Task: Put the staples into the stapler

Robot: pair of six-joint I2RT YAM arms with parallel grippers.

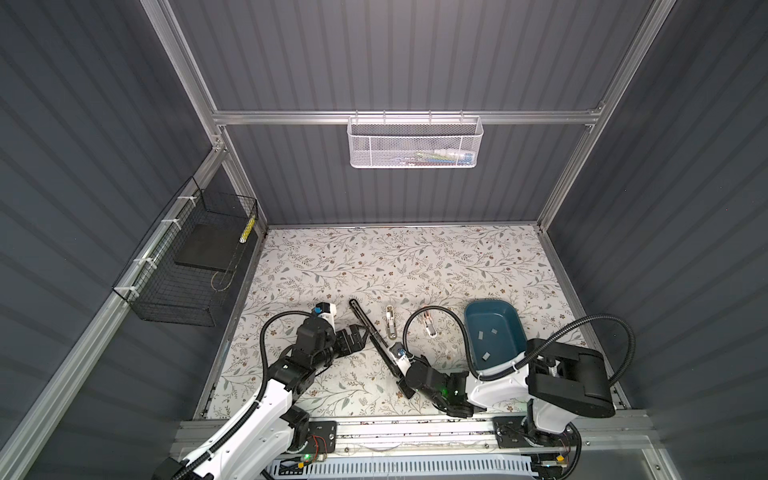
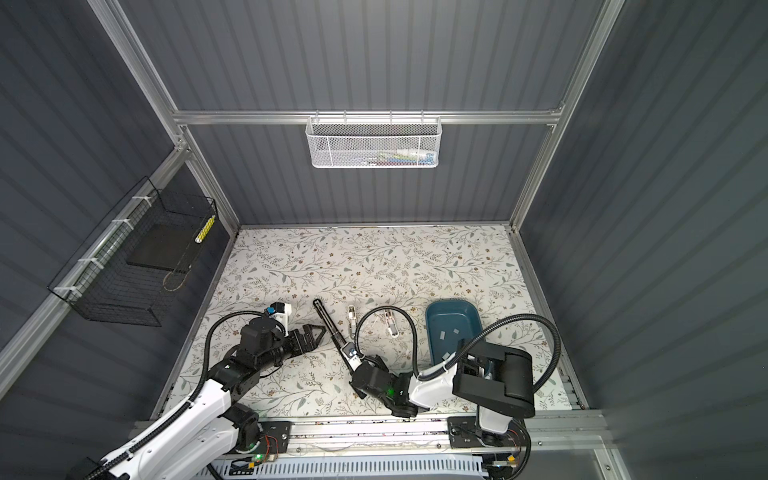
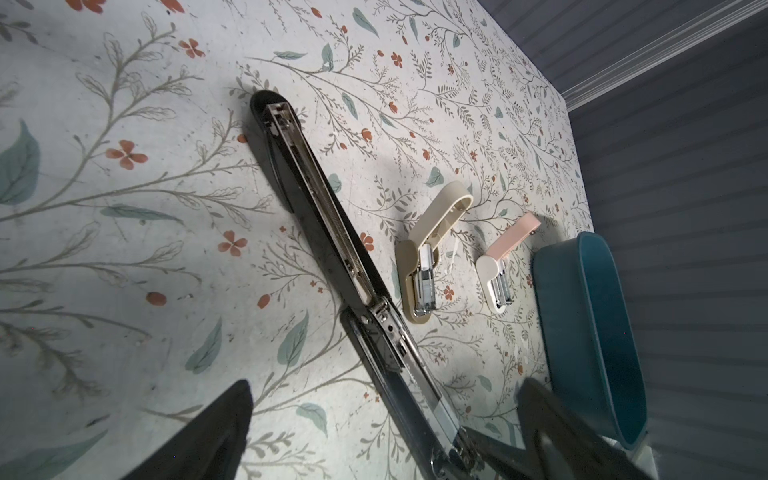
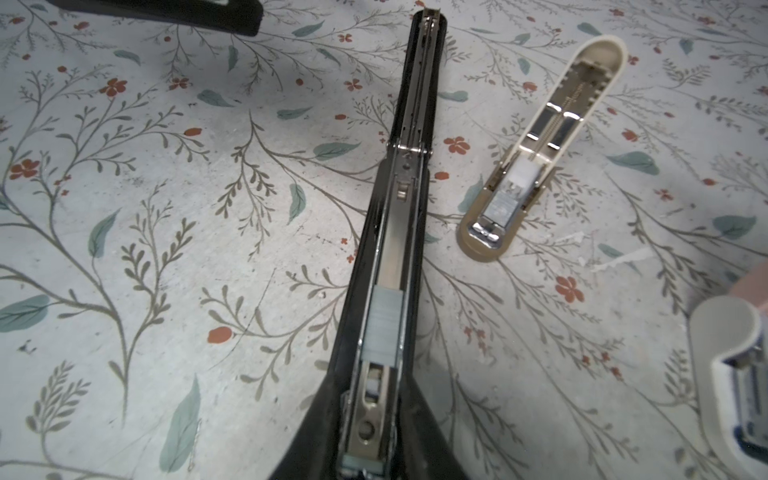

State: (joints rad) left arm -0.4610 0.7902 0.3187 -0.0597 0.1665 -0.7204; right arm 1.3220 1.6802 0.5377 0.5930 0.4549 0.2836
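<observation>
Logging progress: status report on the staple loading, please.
Left gripper open beside black stapler. Right gripper clamped on its near end. Staple strip sits in channel. Nothing blocking.

Far table (image 1: pixel 395 257) open; black stapler (image 1: pixel 368 324), beige stapler (image 1: pixel 390 322), pink stapler (image 1: pixel 429 325), blue tray (image 1: pixel 490 305) crowd front.

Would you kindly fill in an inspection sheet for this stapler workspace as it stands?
Surface: floral table, scuffed.
Job's things: black stapler open flat, one staple strip in its channel; beige stapler and pink stapler open beside it; three more strips in teal tray.
Clutter: nothing seen.
Grippers: left gripper open beside the black stapler; right gripper straddles its near end, grip unclear.
Cables: black conduit loops from each arm; one arcs over the pink stapler.
Surroundings: white basket on back rail; black basket on left wall.
</observation>
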